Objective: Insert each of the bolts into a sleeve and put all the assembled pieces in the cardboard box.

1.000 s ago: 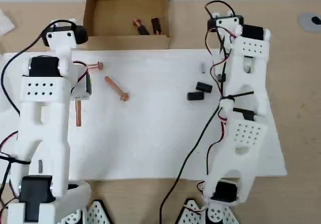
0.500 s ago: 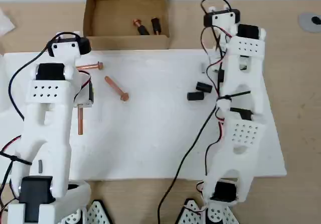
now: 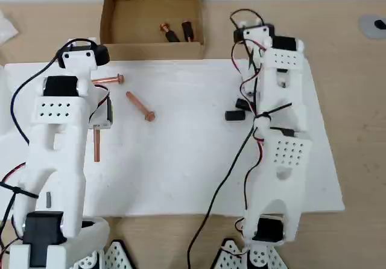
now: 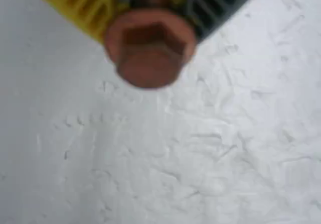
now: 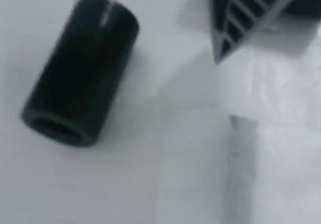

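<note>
- The left gripper (image 3: 98, 123) was seen closed on a bolt (image 3: 96, 145), near the left edge of the white mat (image 3: 181, 172). The shank was clamped between the jaws, and the hexagonal head was turned toward the wrist camera.
- From above, the held bolt's long axis was seen to run roughly from the near edge to the far edge. The left arm was stretched out over it.
- Two black sleeves (image 3: 235, 115) were found toward the right edge, well apart from the held bolt. One was partly covered by the right arm, which was folded over them and was clearly the nearer arm.
- In the right wrist view a sleeve was seen lying on its side, just beside the right gripper (image 5: 241, 13) and not held. Whether that gripper was open or closed could not be told.
- The next move was judged to turn on a sleeve being grasped and its bore lined up with the bolt.
- Two loose bolts (image 3: 140, 107) were left near the far-left corner.
- Beyond the far edge, two assembled pieces (image 3: 169, 32) lay in the cardboard box (image 3: 111, 22).
</note>
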Available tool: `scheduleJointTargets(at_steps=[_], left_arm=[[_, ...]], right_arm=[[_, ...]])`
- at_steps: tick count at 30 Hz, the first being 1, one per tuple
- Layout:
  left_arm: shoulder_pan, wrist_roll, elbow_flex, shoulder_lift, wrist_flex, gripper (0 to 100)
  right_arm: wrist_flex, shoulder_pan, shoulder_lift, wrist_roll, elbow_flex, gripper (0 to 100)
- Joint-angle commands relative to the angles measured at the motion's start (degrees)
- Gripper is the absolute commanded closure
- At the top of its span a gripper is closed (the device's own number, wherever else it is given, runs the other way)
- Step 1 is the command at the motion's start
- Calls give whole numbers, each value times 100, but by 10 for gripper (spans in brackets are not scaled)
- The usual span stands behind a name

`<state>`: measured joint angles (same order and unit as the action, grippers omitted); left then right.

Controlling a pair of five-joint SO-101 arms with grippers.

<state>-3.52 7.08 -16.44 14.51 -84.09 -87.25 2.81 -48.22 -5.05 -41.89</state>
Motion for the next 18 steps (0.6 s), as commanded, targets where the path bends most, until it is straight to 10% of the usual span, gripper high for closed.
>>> scheduleJointTargets(at_steps=[1, 18], left_arm=[[-97, 62, 35, 259, 79, 990], [-105, 62, 18, 268, 44, 990]], right_arm=[[79, 22, 40, 62, -356, 663], [316, 242, -400, 141, -673, 663]])
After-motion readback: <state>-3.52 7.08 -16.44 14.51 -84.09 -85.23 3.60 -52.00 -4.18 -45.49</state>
